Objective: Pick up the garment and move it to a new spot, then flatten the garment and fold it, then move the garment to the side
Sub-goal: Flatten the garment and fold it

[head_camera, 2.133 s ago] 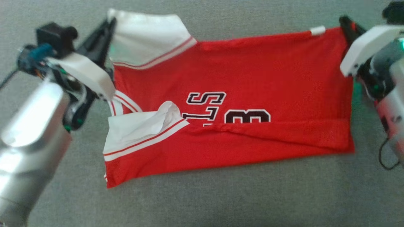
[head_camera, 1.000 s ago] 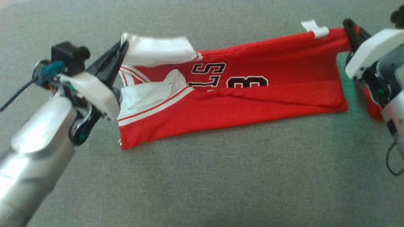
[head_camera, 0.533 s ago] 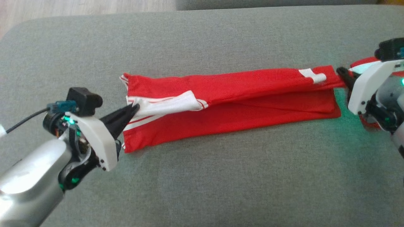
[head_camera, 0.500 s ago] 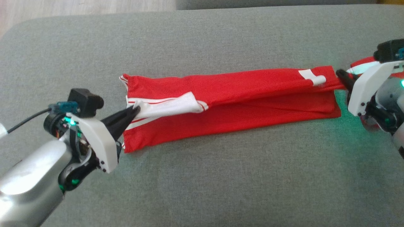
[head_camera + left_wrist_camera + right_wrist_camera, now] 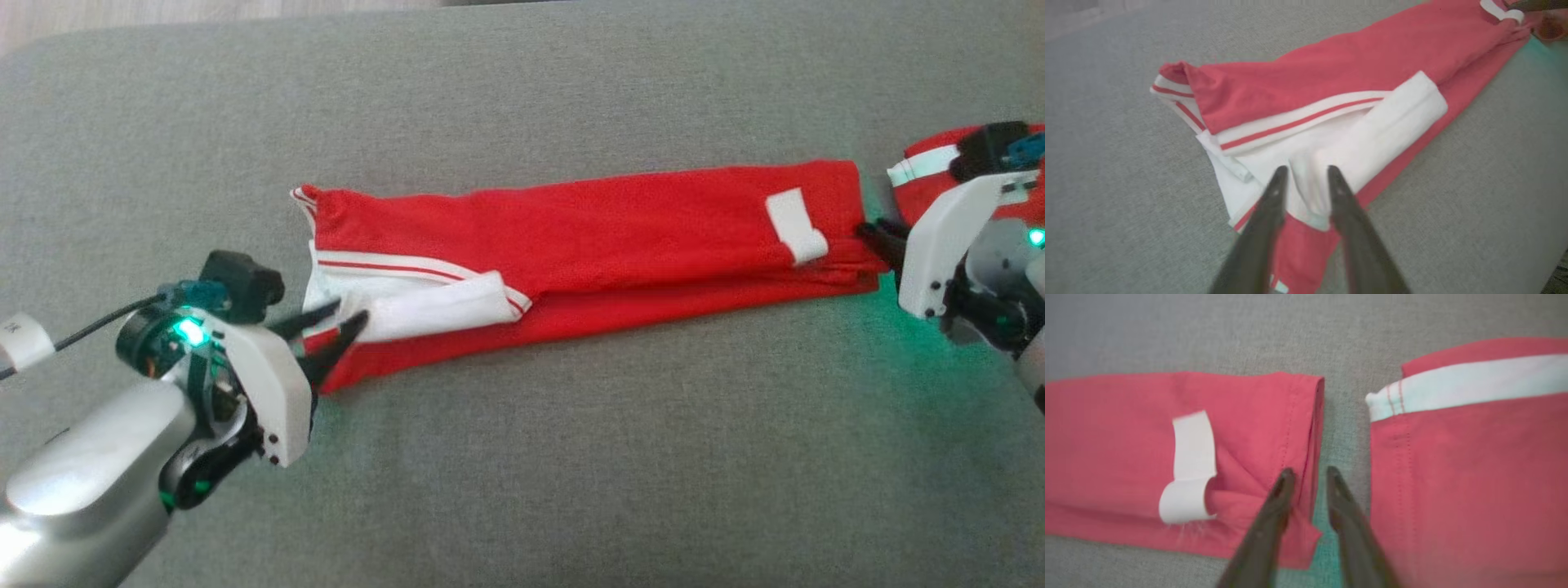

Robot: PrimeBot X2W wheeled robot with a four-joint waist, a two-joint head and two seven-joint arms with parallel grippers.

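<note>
A: At the white-trimmed end of the garment (image 5: pixel 620 237), what's the left gripper (image 5: pixel 347 317) doing?

B: Its tips sit at the near corner of that end, fingers parted a little. In the left wrist view the rolled white sleeve piece (image 5: pixel 1384 122) runs in between the two fingers, but they don't look pressed onto it. I'm marking it slightly open, nothing held.

A: Right gripper (image 5: pixel 1310 473)?

B: It's at the garment's opposite end, the hem end, also at the near corner. Fingers are apart here too. Cushion shows through the gap and the hem corner lies beneath them. No grip, so a bit open and empty.

A: Garment itself?

B: It's folded lengthwise into a long narrow red strip, lying flat with the grey cushion (image 5: pixel 571 457) under it. The white tag (image 5: pixel 796 224) sits on top close to the hem end, and its near end is curled.

A: Anything else?

B: A second red piece (image 5: pixel 1453 457) with a white band lies just past the garment's hem end. A narrow strip of cushion separates them, so they aren't touching. A green light (image 5: pixel 189 331) glows on the left wrist beside the trimmed end, and there's a greenish tint on the cushion at the hem end of the garment.
</note>
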